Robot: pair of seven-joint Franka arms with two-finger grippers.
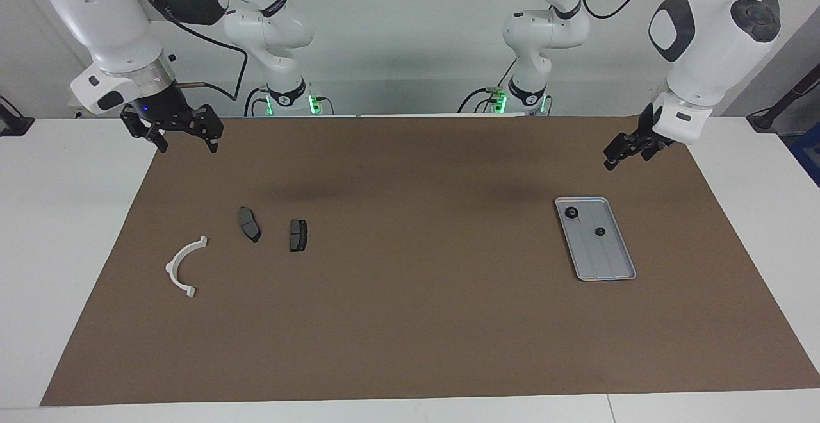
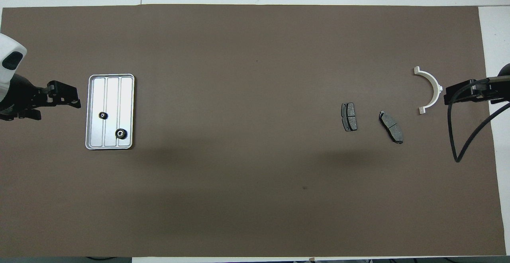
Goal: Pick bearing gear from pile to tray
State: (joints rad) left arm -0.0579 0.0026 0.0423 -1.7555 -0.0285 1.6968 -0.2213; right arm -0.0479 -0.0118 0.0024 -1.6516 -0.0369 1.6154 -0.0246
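The silver ribbed tray point(image 1: 612, 263) point(image 2: 111, 91) lies on the brown mat toward the left arm's end of the table. Two small black bearing gears point(image 1: 571, 213) point(image 1: 600, 231) point(image 2: 102, 115) point(image 2: 120, 133) rest in it. The pile lies toward the right arm's end: a white half-ring bracket point(image 1: 182, 263) point(image 2: 432, 87) and two dark brake pads point(image 1: 250, 224) point(image 1: 298, 235) point(image 2: 349, 116) point(image 2: 391, 126). My left gripper point(image 1: 610, 163) point(image 2: 75, 100) hangs open and empty over the mat beside the tray. Open and empty too, my right gripper point(image 1: 191, 147) point(image 2: 447, 95) hovers over the mat's edge beside the pile.
The brown mat point(image 1: 410, 320) covers most of the white table. A black cable point(image 2: 458, 151) loops down from the right arm above the mat's edge. Both arm bases stand at the robots' end.
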